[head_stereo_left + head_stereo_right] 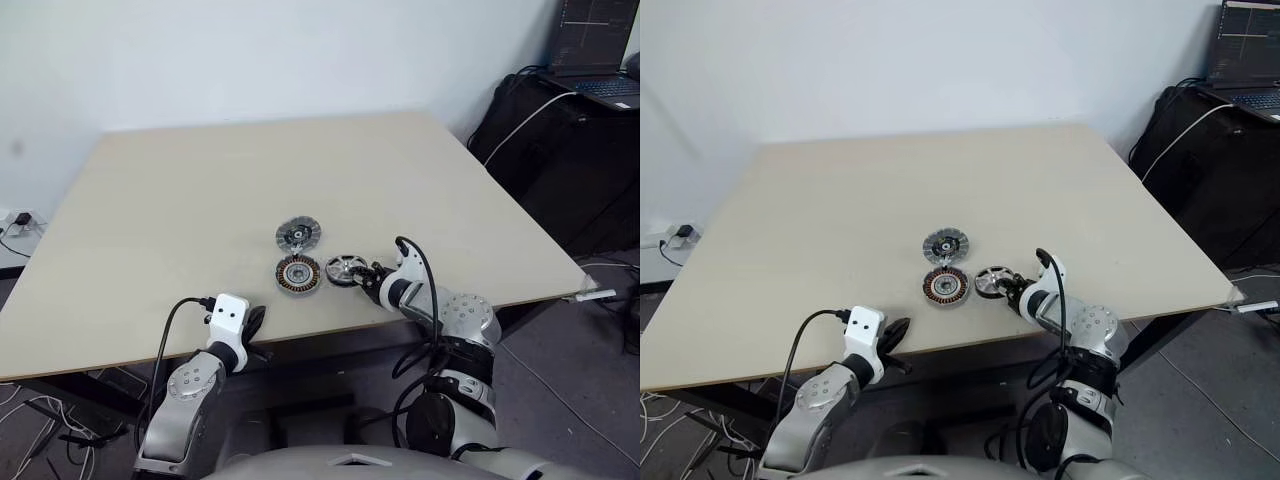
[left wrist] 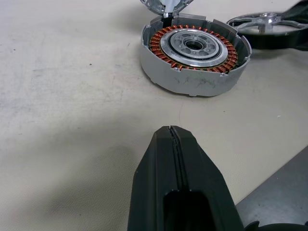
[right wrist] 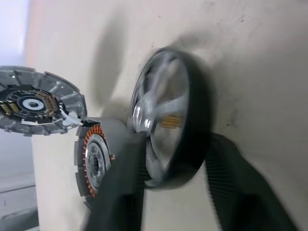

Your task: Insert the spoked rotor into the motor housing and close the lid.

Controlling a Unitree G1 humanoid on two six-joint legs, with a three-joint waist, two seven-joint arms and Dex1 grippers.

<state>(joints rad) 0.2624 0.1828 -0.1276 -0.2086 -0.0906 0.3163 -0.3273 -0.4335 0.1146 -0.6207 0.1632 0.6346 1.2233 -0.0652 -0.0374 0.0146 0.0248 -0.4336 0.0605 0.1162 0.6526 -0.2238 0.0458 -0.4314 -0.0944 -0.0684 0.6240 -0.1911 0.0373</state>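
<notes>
From the left eye view: motor housing (image 1: 298, 274) flat on the pale table (image 1: 180, 200), near its front edge, copper windings up around a pale centre. Lid (image 1: 298, 235) just behind the housing, on the far side, close enough to look joined. Spoked rotor (image 1: 343, 270) just to the right of the housing, apart from it by a thin strip of table. Right gripper (image 1: 366, 277) at the rotor's right side, black fingers narrowed onto its dark rim, rotor not lifted clear of the table as far as can be told. Left gripper (image 1: 256, 322) in front of the housing and to its left, at the table's front edge, closed and empty, well apart from all three parts. Laptop (image 1: 598, 50) far behind and to the right of the housing, on dark luggage off the table. From the right eye view: same row, rotor (image 1: 992, 281) right of the housing (image 1: 945, 286), lid (image 1: 945, 244) behind. From the left wrist view: left fingers (image 2: 178, 187) pressed together with no gap, pointing toward the housing (image 2: 195, 57); rotor (image 2: 267, 30) to the right of the housing, a black finger across it. From the right wrist view: rotor (image 3: 171, 122) seen at a slant against the table, pinched at the rim between both fingers (image 3: 120, 192); housing (image 3: 96, 159) just beside the rotor, lid (image 3: 38, 101) past the housing, touching it by a small tab.
</notes>
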